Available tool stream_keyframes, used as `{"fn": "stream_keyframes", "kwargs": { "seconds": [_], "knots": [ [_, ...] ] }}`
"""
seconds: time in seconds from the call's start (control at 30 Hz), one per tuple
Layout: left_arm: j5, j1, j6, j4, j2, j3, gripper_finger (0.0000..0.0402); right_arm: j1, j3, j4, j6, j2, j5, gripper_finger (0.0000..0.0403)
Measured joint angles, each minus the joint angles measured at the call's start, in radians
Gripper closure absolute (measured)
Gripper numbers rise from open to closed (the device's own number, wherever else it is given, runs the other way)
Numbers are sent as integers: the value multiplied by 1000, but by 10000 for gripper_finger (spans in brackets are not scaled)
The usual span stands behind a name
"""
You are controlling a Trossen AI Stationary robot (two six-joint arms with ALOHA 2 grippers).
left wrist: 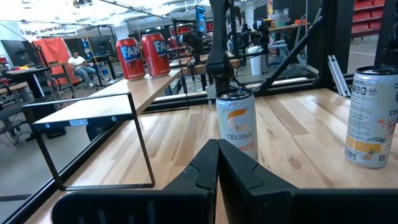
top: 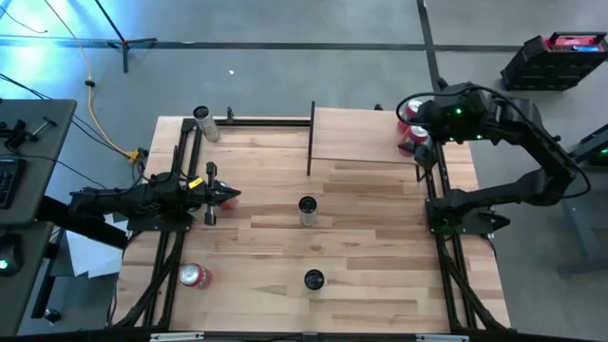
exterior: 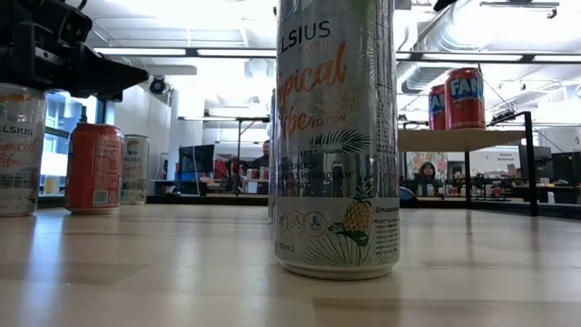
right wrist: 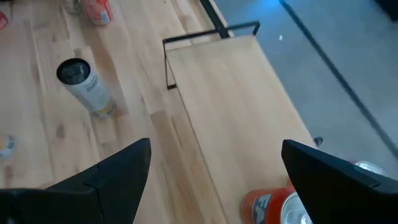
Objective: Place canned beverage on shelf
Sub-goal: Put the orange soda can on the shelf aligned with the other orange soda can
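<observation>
Our right pincer (right wrist: 211,168) hangs wide open and empty over the shelf (top: 366,133), just above the two red cans (top: 412,131) at its far-right end. Our left pincer (top: 226,198) is closed on nothing, level with the desk (top: 380,266), pointing at the tall white can (top: 307,210) mid-desk. The risk, we judge, is the right arm clipping those red cans as it withdraws — they stand close beneath it. Another tall can (top: 313,280) sits nearer the front, a red can (top: 195,275) stands front-left, and one more can (top: 204,122) stands far-left — none block the shelf's bare board.
</observation>
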Motion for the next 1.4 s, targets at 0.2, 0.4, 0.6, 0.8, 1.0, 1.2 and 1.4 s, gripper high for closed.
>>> {"fn": "stream_keyframes", "kwargs": {
  "seconds": [0.2, 0.4, 0.6, 0.8, 1.0, 1.2, 1.4],
  "knots": [
    [0, 0, 0, 0, 0, 0, 398, 32, 0, -49, 27, 0, 176, 57],
    [0, 0, 0, 0, 0, 0, 398, -24, 0, -91, -27, 5, 218, 57],
    [0, 0, 0, 0, 0, 0, 398, -130, 0, -134, -85, 13, 169, 57],
    [0, 0, 0, 0, 0, 0, 398, -157, -77, -81, -148, -19, 77, 57],
    [0, 0, 0, 0, 0, 0, 398, -157, -247, 71, -223, -92, 55, 57],
    [0, 0, 0, 0, 0, 0, 398, -157, -350, 132, -275, -154, 86, 57],
    [0, 0, 0, 0, 0, 0, 398, -185, -432, 195, -200, -158, 144, 57]
  ]
}}
